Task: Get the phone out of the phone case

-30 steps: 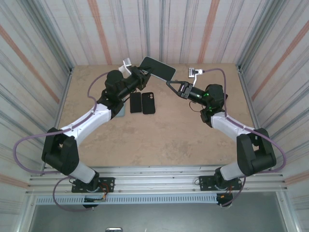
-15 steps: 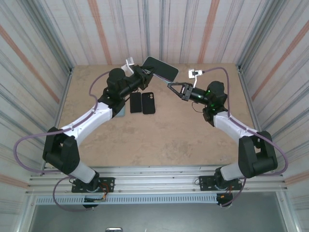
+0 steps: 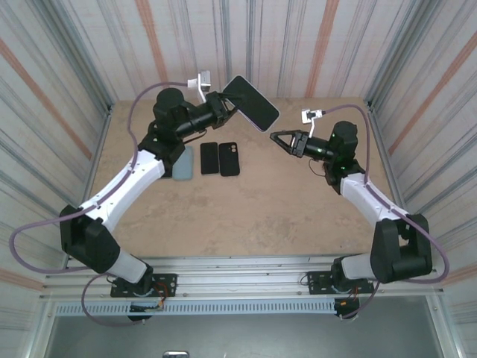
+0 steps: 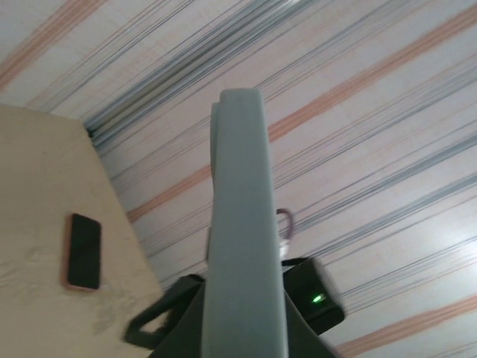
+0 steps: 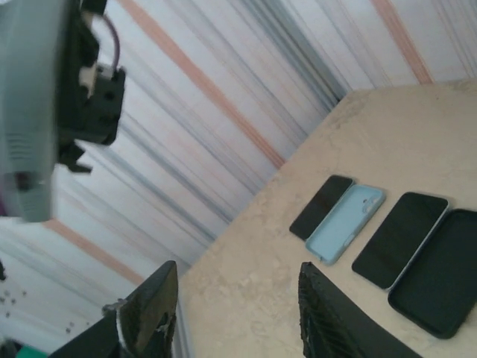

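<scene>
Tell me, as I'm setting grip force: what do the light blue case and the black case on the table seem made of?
The light blue case looks like soft silicone or rubbery plastic, matte: even colour, no glare, rounded corners. The black case seems matte rubber or plastic too: dull surface with a rounded rim. Stiffness cannot be judged by look.

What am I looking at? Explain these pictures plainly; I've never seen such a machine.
Two robot arms are bolted at the near edge of a table. One picture looks down from above and behind them; the other two come from a camera on each wrist. The left gripper is shut on a phone, held up above the table. The right gripper, near it, is open and empty. On the table lie a dark phone beside a light blue case, and a black phone beside a black case.
</scene>
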Motion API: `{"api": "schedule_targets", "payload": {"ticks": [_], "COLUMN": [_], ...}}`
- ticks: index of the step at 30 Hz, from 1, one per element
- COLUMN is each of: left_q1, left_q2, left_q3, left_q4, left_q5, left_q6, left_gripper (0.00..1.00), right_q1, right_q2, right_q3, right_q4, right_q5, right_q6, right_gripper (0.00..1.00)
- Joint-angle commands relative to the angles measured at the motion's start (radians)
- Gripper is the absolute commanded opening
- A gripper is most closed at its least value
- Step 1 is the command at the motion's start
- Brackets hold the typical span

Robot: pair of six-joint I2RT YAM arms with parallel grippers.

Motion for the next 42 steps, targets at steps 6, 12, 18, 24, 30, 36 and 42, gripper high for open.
{"api": "schedule_targets", "payload": {"ticks": [6, 12, 18, 24, 30, 36, 42], "left_q1": [0.032, 0.055, 0.069, 0.069, 0.069, 0.069, 0.069], "left_q2": [-0.028, -0.036, -0.054, -0.112, -0.123, -0.121, -0.124], "left_q3": [0.113, 0.099, 0.065, -0.015, -0.011, -0.018, -0.019], "left_q4": [-0.211, -0.341, -0.414, -0.384, -0.472, -0.482, -0.486], "left_q5": [0.265, 0.407, 0.467, 0.507, 0.522, 0.533, 0.525], "left_q6": [0.551, 0.811, 0.970, 1.079, 1.157, 1.162, 1.166], "left_gripper": [0.00, 0.00, 0.00, 0.00, 0.00, 0.00, 0.00], "right_q1": [0.007, 0.047, 0.125, 0.182, 0.219, 0.234, 0.245], "right_q2": [-0.073, -0.034, -0.008, 0.032, 0.046, 0.054, 0.066], "right_q3": [0.182, 0.255, 0.288, 0.325, 0.345, 0.362, 0.371], "right_q4": [-0.652, -0.862, -0.984, -1.007, -0.998, -1.019, -1.052], "right_q5": [-0.102, -0.084, -0.021, 0.028, 0.031, 0.036, 0.041], "right_q6": [-0.725, -1.012, -1.241, -1.303, -1.320, -1.343, -1.378], "right_gripper": [0.52, 0.52, 0.48, 0.41, 0.35, 0.26, 0.22]}}
